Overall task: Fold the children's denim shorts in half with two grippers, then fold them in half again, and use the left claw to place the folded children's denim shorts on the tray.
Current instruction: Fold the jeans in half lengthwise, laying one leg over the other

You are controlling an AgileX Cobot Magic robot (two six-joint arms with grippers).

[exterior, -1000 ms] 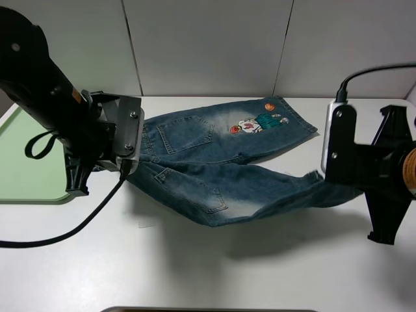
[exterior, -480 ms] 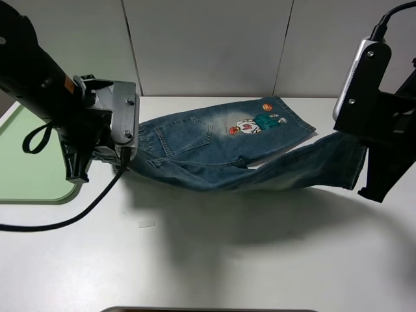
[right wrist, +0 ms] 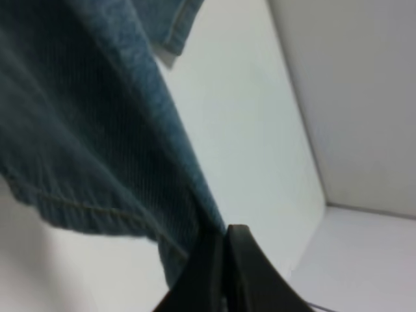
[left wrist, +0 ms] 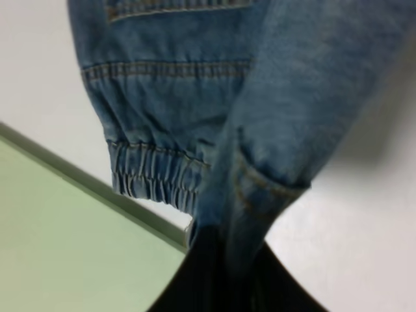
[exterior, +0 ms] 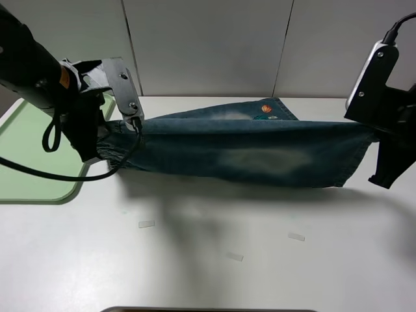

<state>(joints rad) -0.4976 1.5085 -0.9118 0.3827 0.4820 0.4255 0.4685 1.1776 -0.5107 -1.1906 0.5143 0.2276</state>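
Left claw (exterior: 112, 134) and right claw (exterior: 377, 134) each clamp the shorts (exterior: 247, 153), held taut near the table's (exterior: 214, 266) back edge. The right bite looks thin, perhaps, so denim could slip free.

Counter (exterior: 208, 279): white, matte, flat surface filling the lower field of the exterior high view. A broad soft shadow (exterior: 195, 195) crosses its middle.

Three small pale strips lie flat on the counter, well apart:
- left strip (exterior: 146, 223)
- middle strip (exterior: 234, 257)
- right strip (exterior: 296, 236)

Wall (exterior: 208, 45): pale grey panels behind the counter, divided by two dark vertical seams.

Dark curved rim (exterior: 208, 309): at the near edge, identity indeterminate.
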